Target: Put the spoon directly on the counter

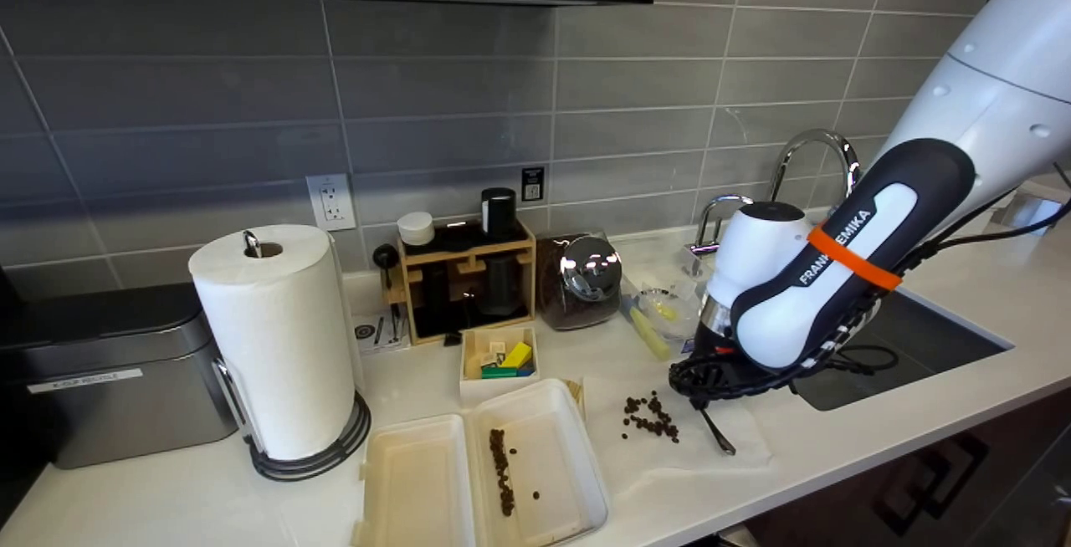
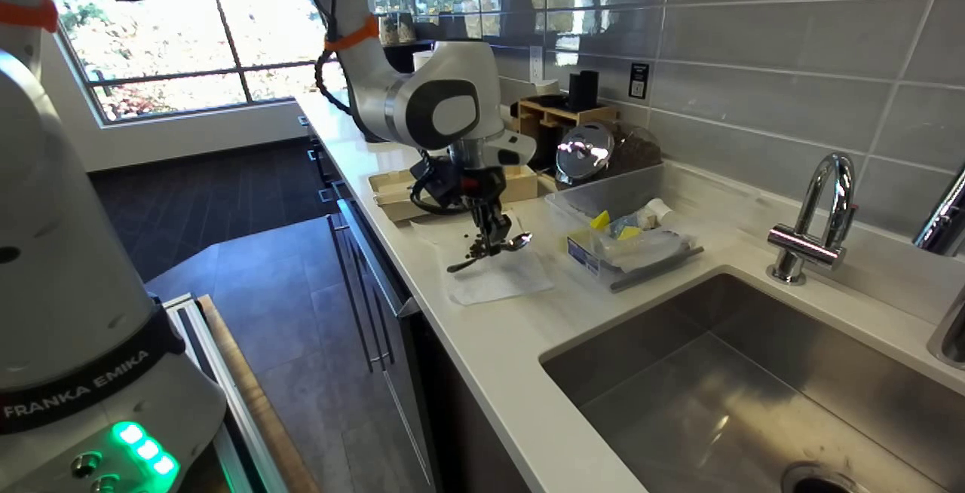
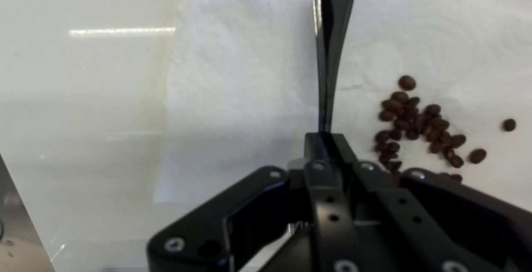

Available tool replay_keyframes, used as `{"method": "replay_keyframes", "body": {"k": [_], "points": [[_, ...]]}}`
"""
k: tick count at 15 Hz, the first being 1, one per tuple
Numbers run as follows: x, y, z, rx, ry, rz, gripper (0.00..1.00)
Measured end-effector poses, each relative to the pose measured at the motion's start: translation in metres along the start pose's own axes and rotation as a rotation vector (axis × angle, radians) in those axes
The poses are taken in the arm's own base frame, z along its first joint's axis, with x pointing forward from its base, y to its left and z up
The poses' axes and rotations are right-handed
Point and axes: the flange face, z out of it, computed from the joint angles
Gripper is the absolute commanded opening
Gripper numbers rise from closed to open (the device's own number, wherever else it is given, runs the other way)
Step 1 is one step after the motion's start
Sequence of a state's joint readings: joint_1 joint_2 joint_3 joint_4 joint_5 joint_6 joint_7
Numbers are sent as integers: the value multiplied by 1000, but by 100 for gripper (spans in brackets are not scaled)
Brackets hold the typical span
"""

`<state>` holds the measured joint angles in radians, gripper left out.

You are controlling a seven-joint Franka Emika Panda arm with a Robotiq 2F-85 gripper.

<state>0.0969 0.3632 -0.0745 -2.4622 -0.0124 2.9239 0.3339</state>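
While the arm bends low over the counter | fingers point down | spoon pinched by handle

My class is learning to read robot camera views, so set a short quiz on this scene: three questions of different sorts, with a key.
1. Multiple choice: The gripper is (a) open; (b) shut on the faucet; (c) shut on the spoon.
2. True or false: All the coffee beans lie inside the clamshell container.
3. Short answer: To set the spoon directly on the counter, what beneath it must likely be avoided?

Key: 1: c; 2: false, some lie scattered near the spoon; 3: the white paper sheet.
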Motion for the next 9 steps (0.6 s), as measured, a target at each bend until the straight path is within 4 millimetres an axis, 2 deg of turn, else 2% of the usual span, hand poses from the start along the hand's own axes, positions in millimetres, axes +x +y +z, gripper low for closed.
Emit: {"method": "replay_keyframes", "body": {"k": [4,9], "points": [[0,-20,-29,-5,-30,-94,2],[11,-63,-57,-81,16,-363,2]]}}
